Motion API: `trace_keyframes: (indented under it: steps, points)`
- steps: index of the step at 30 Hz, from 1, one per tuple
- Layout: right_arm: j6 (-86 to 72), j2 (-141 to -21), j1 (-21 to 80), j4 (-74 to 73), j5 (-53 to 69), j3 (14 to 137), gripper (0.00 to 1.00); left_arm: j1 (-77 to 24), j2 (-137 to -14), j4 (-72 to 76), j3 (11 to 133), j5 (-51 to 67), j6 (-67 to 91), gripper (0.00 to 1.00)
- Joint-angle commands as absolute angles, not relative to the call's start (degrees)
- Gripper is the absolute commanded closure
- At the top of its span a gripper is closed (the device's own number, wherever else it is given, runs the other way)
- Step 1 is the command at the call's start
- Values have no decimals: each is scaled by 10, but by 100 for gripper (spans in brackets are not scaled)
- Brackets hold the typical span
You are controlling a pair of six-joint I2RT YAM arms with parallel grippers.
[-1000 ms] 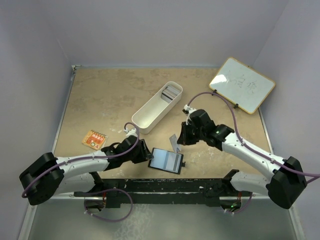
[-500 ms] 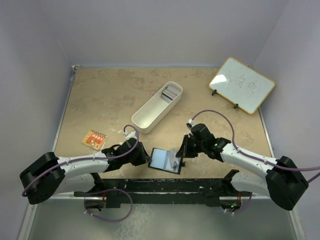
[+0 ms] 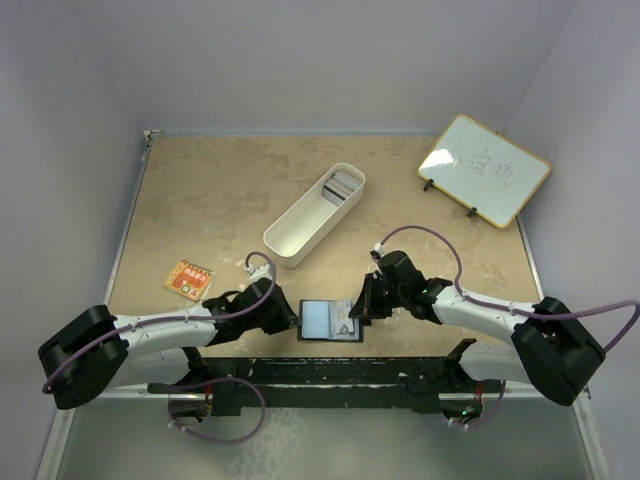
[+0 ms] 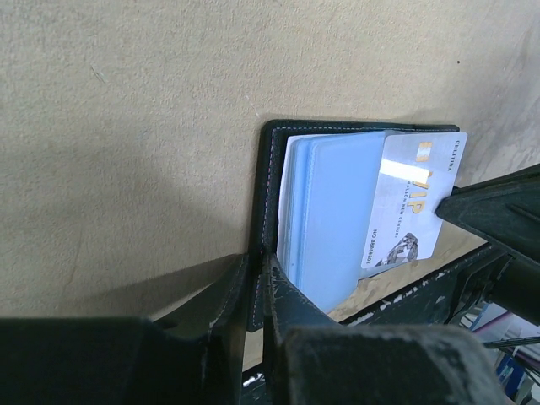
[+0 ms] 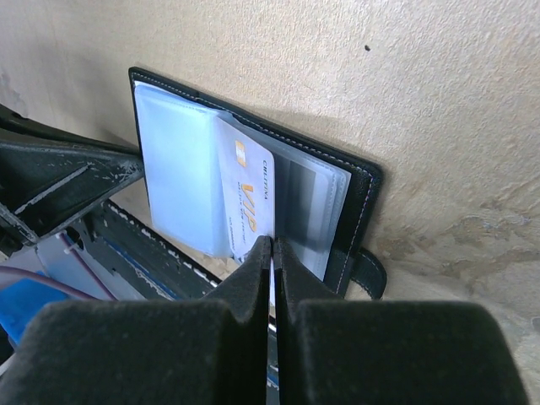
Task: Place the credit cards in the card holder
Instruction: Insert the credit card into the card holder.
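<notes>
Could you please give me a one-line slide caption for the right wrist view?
Right gripper pinches a VIP card over the clear sleeves of the open card holder.

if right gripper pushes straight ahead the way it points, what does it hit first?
The holder: the right gripper, shut on the VIP card, points at its clear sleeves, and the card's front edge is over them. Depth unclear; the left gripper lies beyond.
</notes>
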State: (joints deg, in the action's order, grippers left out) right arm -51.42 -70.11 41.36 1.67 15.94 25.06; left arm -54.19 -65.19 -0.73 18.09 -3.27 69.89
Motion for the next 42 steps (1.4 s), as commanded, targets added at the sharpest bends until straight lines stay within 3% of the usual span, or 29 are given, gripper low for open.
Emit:
trace_keyframes:
  steps: [1, 42]
  points:
    - [-507, -705, 416, 35, 167, 249, 100, -547, -642, -2, 178, -42, 705, 92]
    - [-530, -744, 416, 25, 182, 284, 100, -547, -647, 13, 172, -44, 711, 90]
